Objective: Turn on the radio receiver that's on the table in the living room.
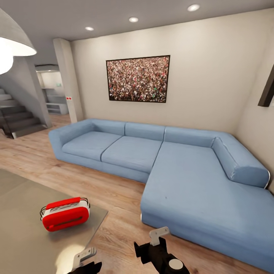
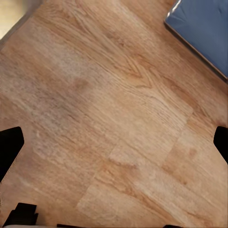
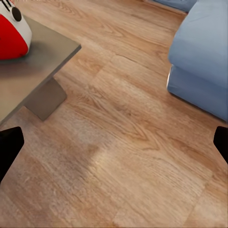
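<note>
The radio receiver is a glossy red box with a white striped panel and a thin black wire handle. It rests near the right corner of the low grey table. In the right wrist view, one end of the radio receiver shows on the table. My left gripper hangs at the table's near right edge, well short of the radio. My right gripper is over the floor between table and sofa. In both wrist views the black fingers stand far apart with nothing between them.
A large light-blue L-shaped sofa fills the right and back, its chaise close to my right arm. A black-framed crowd photograph hangs on the beige wall. Wood plank floor runs between table and sofa. Stairs rise at far left.
</note>
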Tool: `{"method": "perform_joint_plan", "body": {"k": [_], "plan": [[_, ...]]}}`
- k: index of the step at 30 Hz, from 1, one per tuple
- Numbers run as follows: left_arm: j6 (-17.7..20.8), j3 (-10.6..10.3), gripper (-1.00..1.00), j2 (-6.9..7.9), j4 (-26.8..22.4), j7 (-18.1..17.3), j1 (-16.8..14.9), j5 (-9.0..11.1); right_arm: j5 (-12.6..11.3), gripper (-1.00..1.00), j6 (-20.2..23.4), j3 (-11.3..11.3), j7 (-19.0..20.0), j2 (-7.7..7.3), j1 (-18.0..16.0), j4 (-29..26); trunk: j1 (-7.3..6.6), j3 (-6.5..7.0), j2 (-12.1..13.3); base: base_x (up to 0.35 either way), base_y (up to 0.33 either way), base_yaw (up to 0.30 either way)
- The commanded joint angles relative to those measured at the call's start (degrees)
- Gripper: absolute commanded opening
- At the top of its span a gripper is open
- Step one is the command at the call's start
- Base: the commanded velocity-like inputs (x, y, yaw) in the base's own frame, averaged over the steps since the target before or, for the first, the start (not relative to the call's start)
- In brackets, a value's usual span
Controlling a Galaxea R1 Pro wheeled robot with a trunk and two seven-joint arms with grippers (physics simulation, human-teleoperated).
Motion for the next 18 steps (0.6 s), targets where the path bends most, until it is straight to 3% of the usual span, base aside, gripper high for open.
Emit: {"method": "perform_joint_plan", "body": {"k": [1,4,13,18], "plan": [[-0.01,0.00,1.00,0.00,0.00,0.00,0.00,0.00,-0.01,1.00,0.00,0.00,0.00,-0.01,0.01,0.00,0.00,-0.10,0.00,0.298,0.107,0.000],[0.01,0.00,1.00,0.00,0.00,0.06,0.00,-0.06,-0.03,1.00,0.00,0.00,-0.01,-0.01,-0.01,0.00,0.00,-0.38,0.00,0.223,0.062,0.000],[0.02,0.00,1.00,0.00,-0.04,0.14,0.00,-0.02,0.04,1.00,0.00,0.06,-0.01,-0.01,0.03,0.00,0.00,-1.23,0.00,0.031,0.007,0.000],[0.01,0.04,1.00,0.04,-0.06,0.02,0.00,0.03,0.05,1.00,0.00,0.08,0.01,0.02,0.01,0.00,0.00,-1.70,0.00,0.188,0.101,0.000]]}}
